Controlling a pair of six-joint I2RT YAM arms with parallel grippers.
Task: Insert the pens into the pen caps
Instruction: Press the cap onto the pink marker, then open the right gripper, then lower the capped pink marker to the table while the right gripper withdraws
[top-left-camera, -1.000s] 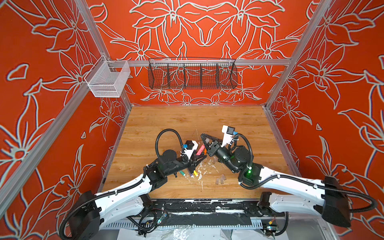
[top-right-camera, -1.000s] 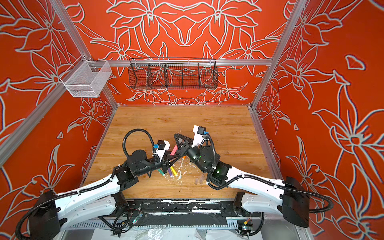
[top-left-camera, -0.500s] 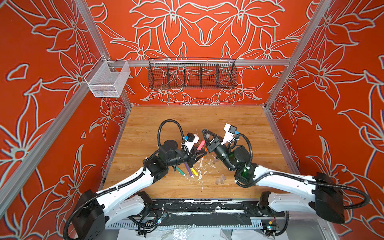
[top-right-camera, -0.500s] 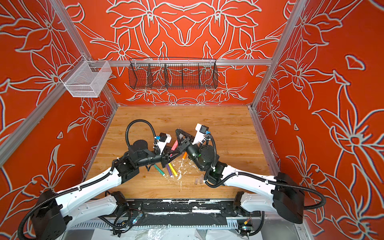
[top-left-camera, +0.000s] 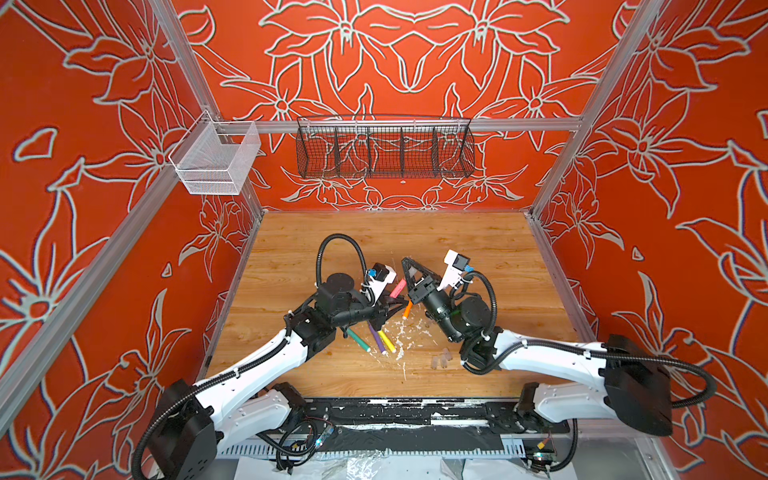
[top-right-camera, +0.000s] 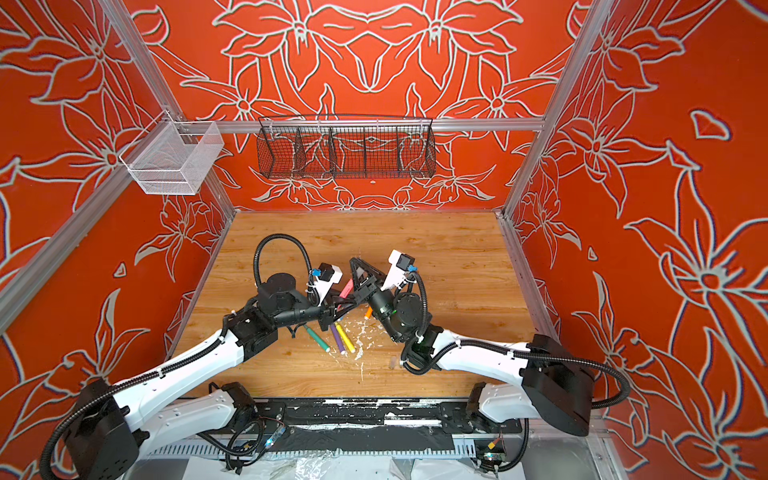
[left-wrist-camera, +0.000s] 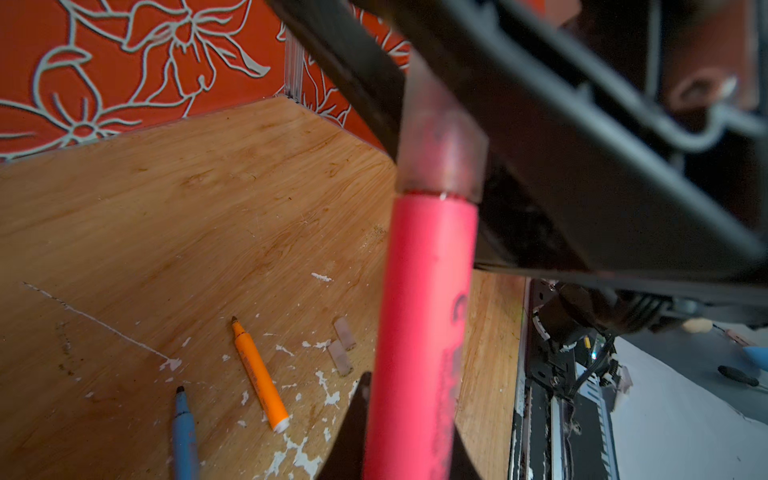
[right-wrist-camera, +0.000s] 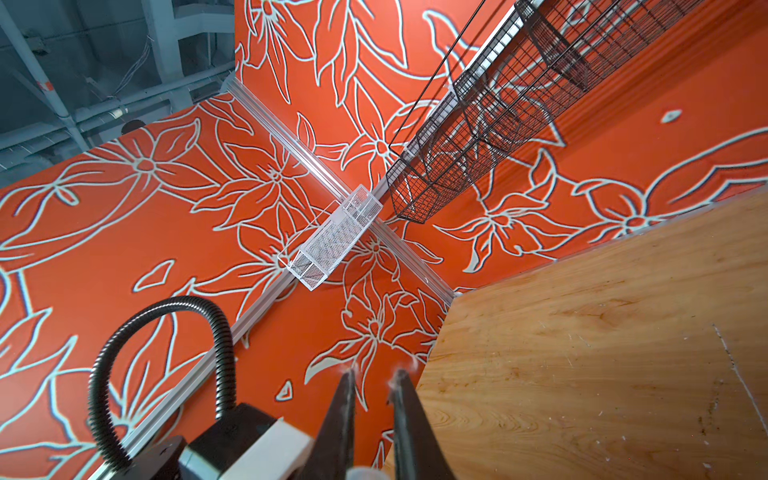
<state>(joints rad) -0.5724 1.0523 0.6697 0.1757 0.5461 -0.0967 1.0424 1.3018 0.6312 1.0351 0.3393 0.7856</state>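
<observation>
The table (top-left-camera: 457, 249) was a pale wood-grain board with a smooth satin finish, crusted in the lower middle of the frame with rough white flecks (top-left-camera: 400, 354), and the walls (top-left-camera: 415, 50) were matt orange-red. The pink pen (left-wrist-camera: 419, 311) had a smooth, matt plastic barrel, and the cap (left-wrist-camera: 440, 137) on its end was cloudy, translucent plastic. At upper centre the black basket (top-left-camera: 384, 149) was dark wire, the white basket (top-left-camera: 216, 160) at upper left fine painted mesh, the rail (top-left-camera: 519, 124) brushed, ribbed metal; the left arm (top-left-camera: 266, 357) and right arm (top-left-camera: 548, 357) wore glossy white plastic shells, with ribbed black hose (top-left-camera: 338, 239).
</observation>
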